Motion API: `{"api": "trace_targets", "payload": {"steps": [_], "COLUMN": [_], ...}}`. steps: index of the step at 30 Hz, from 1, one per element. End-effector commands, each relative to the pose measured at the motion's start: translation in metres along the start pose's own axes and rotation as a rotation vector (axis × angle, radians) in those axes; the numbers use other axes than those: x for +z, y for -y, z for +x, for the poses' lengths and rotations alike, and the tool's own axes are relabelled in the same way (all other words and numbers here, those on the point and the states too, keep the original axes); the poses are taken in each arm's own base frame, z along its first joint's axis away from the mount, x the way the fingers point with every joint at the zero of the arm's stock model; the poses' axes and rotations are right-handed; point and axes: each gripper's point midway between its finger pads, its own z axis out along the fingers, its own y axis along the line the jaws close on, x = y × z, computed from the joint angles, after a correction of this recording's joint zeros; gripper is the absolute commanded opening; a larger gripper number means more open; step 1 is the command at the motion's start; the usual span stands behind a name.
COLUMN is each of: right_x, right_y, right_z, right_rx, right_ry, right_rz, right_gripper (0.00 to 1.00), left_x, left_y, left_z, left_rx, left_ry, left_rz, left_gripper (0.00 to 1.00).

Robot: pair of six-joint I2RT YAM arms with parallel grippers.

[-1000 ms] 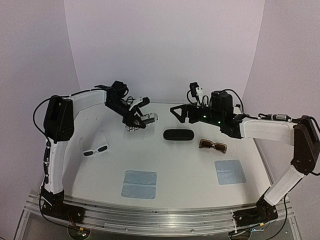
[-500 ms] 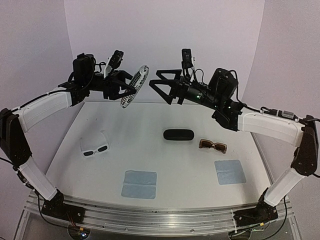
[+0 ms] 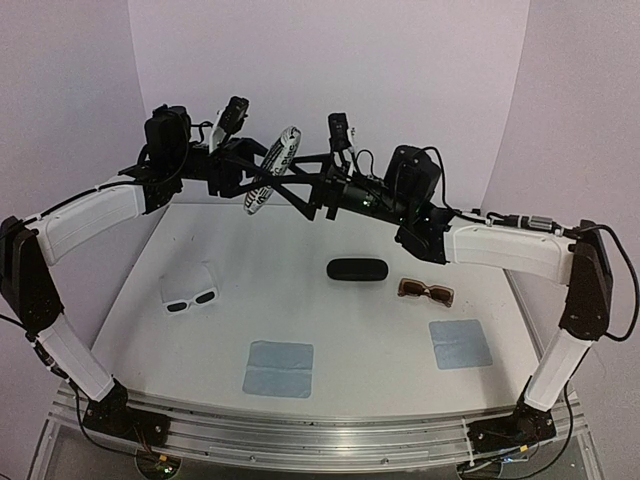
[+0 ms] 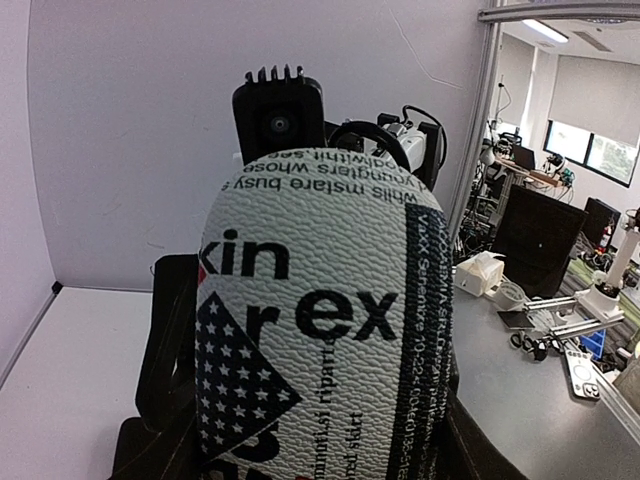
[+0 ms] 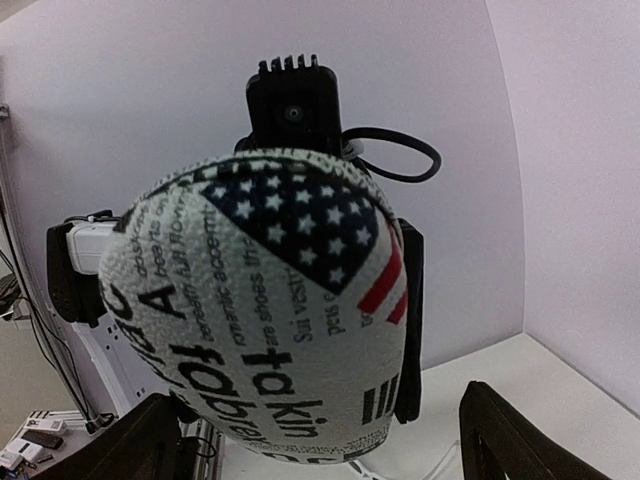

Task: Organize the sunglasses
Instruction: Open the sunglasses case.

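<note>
The white-framed sunglasses (image 3: 190, 297) lie on the table's left side. The brown sunglasses (image 3: 426, 291) lie on the right. My left gripper (image 3: 255, 178) is raised above the back of the table, shut on the newsprint-patterned black-and-white case (image 3: 274, 170). That case fills the left wrist view (image 4: 320, 300) between the left gripper's (image 4: 320, 410) dark fingers (image 4: 172, 350). My right gripper (image 3: 298, 188) is open and level with the case. In the right wrist view the case (image 5: 260, 320) hangs between the spread fingers (image 5: 500, 430) of the right gripper (image 5: 320, 440). I cannot tell whether they touch it.
A black oval case (image 3: 357, 270) lies at the table's middle, left of the brown sunglasses. Two pale blue cloths lie near the front, one at centre-left (image 3: 279, 368) and one at right (image 3: 460, 343). White walls stand behind the table.
The left arm lifted the patterned case off the table and now holds it high. The right arm rose and moved left, bringing its open fingers up to the case.
</note>
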Motion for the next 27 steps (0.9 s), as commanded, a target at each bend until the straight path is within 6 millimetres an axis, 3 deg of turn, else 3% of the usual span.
{"api": "trace_targets", "payload": {"steps": [1, 5, 17, 23, 27], "right_x": [0.0074, 0.0082, 0.0048, 0.0046, 0.0033], "right_y": [-0.0131, -0.0135, -0.0157, -0.0165, -0.0144], "right_z": [-0.0362, -0.0341, -0.0325, -0.0339, -0.0314], "right_rx": [-0.044, -0.038, -0.056, -0.055, -0.053], "right_ry": [0.086, 0.083, 0.08, 0.086, 0.083], "right_rz": [-0.056, -0.064, -0.065, -0.067, -0.057], "right_gripper": [0.92, 0.87, 0.59, 0.35, 0.11], "left_x": [0.0009, 0.001, 0.0008, 0.0009, 0.0011], "left_y": [0.0198, 0.0212, 0.0227, 0.0221, 0.0189], "left_z": [-0.0208, -0.0207, -0.0209, -0.0191, -0.0139], "left_rx": [0.104, 0.11, 0.115, 0.105, 0.075], "left_ry": [0.016, 0.015, 0.015, 0.011, 0.001], "left_rz": [0.038, 0.041, 0.044, 0.045, 0.034], "left_gripper": [0.0, 0.0, 0.0, 0.0, 0.01]}}
